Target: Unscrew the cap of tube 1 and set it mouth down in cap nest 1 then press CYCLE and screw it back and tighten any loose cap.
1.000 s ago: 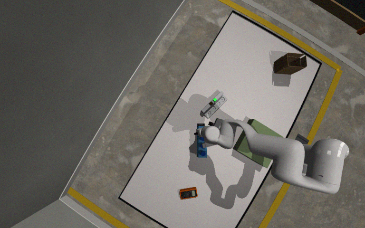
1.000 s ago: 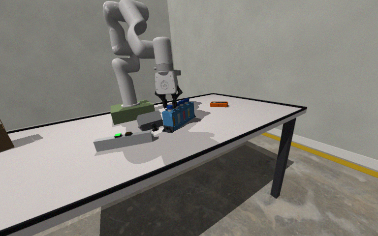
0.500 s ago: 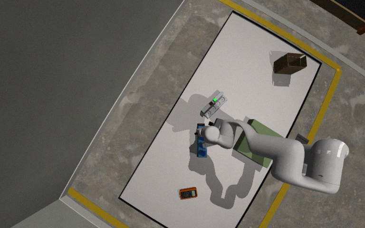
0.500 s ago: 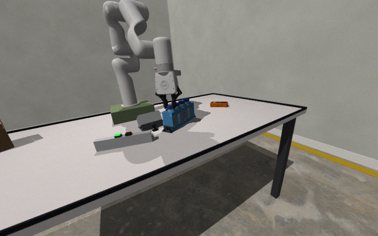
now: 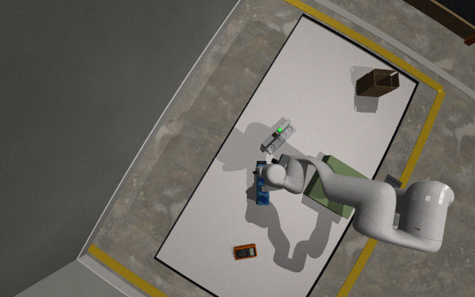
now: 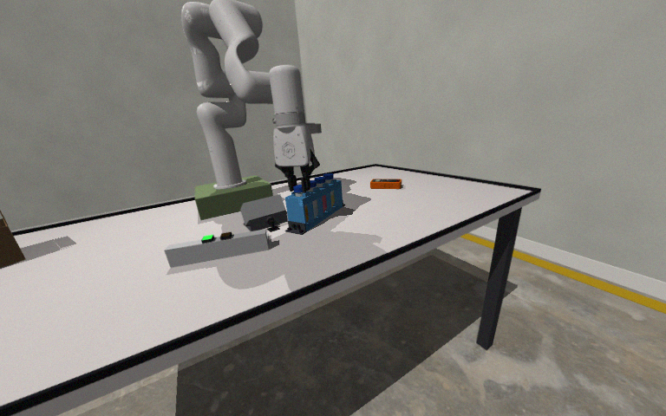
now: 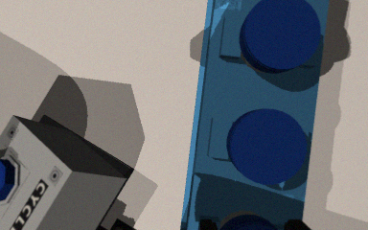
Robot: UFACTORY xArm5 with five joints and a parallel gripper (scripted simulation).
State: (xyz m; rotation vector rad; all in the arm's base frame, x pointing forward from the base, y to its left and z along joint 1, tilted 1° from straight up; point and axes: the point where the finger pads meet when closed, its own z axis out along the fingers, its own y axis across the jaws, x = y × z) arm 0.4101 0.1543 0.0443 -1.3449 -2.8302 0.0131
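White black-edged table (image 6: pixel 441 216) stands on stained concrete floor (image 6: pixel 564 353), grey walls (image 6: pixel 466 83).

"CYCL" on grey key housing (image 7: pixel 72 192)

An orange handheld meter (image 5: pixel 245 251) with a dark face lies flat on the white table (image 5: pixel 315 104), near one short end. A brown open box (image 5: pixel 377 82) sits well apart from it, close to a far corner; what it holds is hard to tell from above. Yellow floor tape (image 5: pixel 422 140) runs beside the table on concrete floor (image 6: pixel 564 343).
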